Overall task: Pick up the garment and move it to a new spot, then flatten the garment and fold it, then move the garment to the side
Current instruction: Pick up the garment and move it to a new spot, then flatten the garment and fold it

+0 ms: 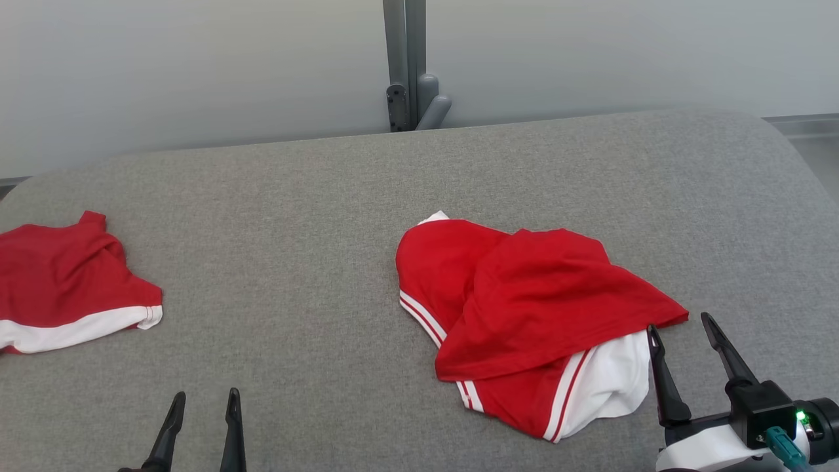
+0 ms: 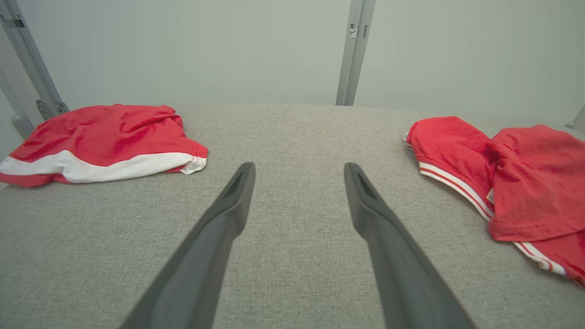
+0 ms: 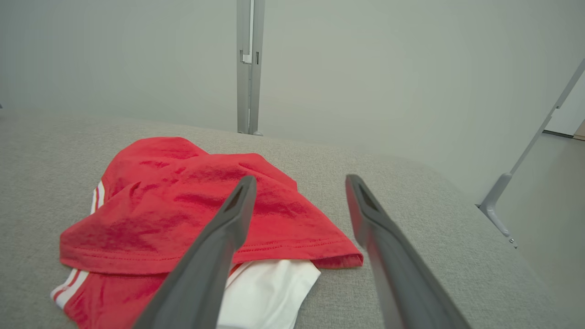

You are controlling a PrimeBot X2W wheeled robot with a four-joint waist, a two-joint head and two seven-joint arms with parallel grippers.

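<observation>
On the right half of the grey fabric surface (image 1: 295, 216) the garment (image 1: 544, 295) lies crumpled, its red body bunched over a white sleeve, well in from the far edge and from the rounded right edge. Bare cloth runs wide to its left, as far as a 2nd red-and-white garment (image 1: 59, 282) at the far left.

The right jaws stand apart at the near right. Of their 2 fingers (image 1: 663, 383), the left tip reaches the garment's near right hem beside the white sleeve, though I cannot tell if it touches. The right tip is over bare surface.

The left jaws, also apart, have their fingers (image 1: 165, 436) at the near left over bare surface, between the 2 garments and well apart from both.

Beyond the far edge a grey metal post (image 1: 405, 65) rises against a pale, plain wall (image 1: 164, 65).
</observation>
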